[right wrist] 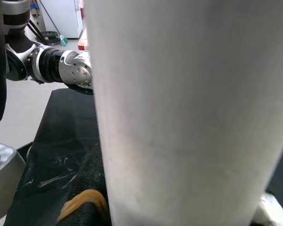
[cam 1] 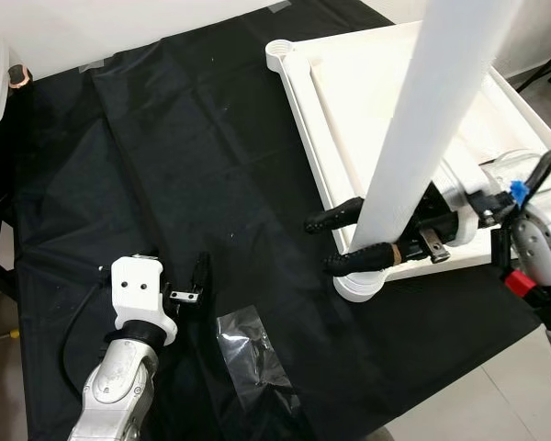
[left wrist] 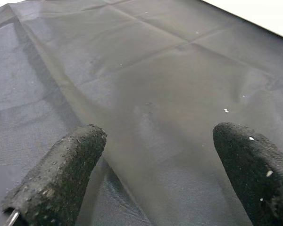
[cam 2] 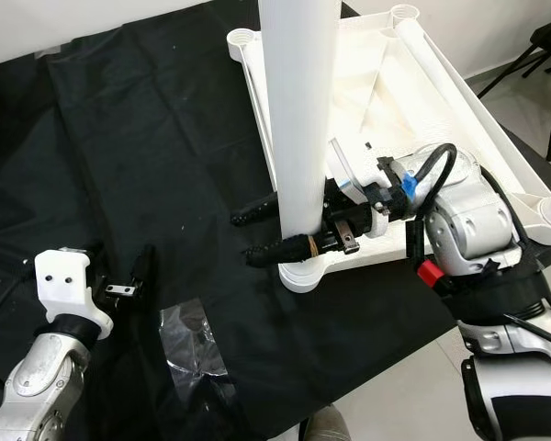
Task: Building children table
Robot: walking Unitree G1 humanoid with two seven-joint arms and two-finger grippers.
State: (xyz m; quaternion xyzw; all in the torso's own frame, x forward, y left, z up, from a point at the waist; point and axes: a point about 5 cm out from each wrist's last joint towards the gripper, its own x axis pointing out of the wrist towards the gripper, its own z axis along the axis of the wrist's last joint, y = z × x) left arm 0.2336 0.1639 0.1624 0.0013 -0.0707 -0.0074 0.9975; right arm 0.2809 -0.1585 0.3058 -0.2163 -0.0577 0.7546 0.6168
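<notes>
White children's table (cam 1: 349, 92) lying upside down on a black cloth (cam 1: 165, 165) covering the tabletop. White cylindrical table leg (cam 1: 432, 129) standing upright in the round corner socket (cam 1: 360, 280) nearest the robot. Right hand (cam 1: 349, 241) reaching in from the right, two black fingers (cam 1: 335, 219) closed around the base of the leg just above the socket. Left hand (left wrist: 151, 179) hovering low over the cloth at the near left, well apart from the table, fingers spread open, holding nothing. Clear plastic bag (cam 1: 248, 354) lying crumpled on the cloth just beside the left hand.
</notes>
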